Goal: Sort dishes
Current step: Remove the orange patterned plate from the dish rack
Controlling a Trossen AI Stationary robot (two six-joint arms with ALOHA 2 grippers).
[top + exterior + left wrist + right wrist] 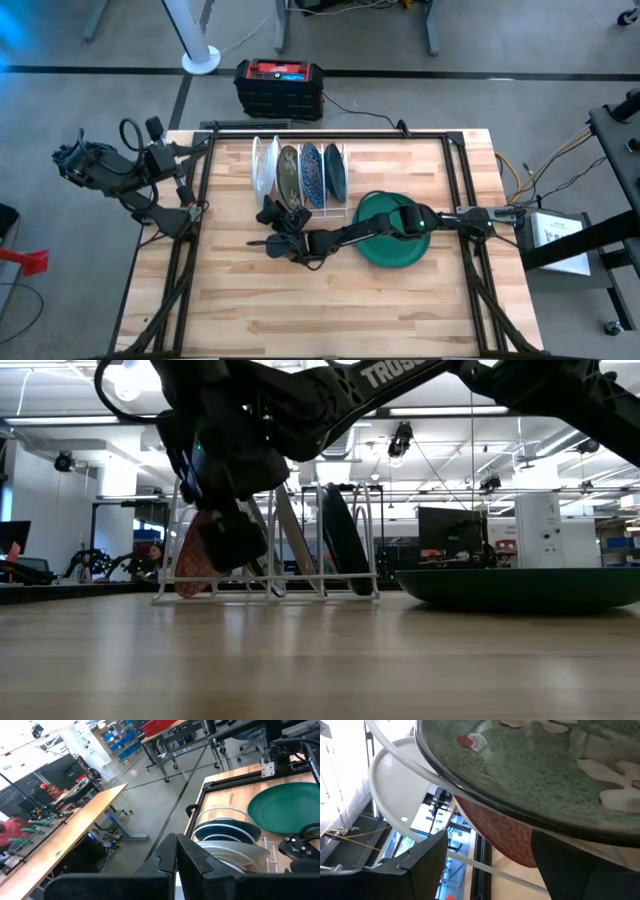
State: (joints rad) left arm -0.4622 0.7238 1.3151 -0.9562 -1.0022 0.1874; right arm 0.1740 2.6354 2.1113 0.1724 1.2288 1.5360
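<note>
Five plates (298, 175) already stand in the rack (340, 208); your green plate (392, 230) lies flat just beside it, unsorted. Right gripper (272, 232) gapes empty before the rack; left gripper (188, 182) waits closed.

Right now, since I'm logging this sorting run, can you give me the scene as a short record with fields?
Rack: white wire rack on the wooden table
Racked: five plates standing on edge, including a greyish-green glazed plate and a dark blue speckled plate
Flat: plain dark green round plate lying beside the rack
Right gripper: open, at the rack's front
Left gripper: shut, parked off the table's left edge
</note>
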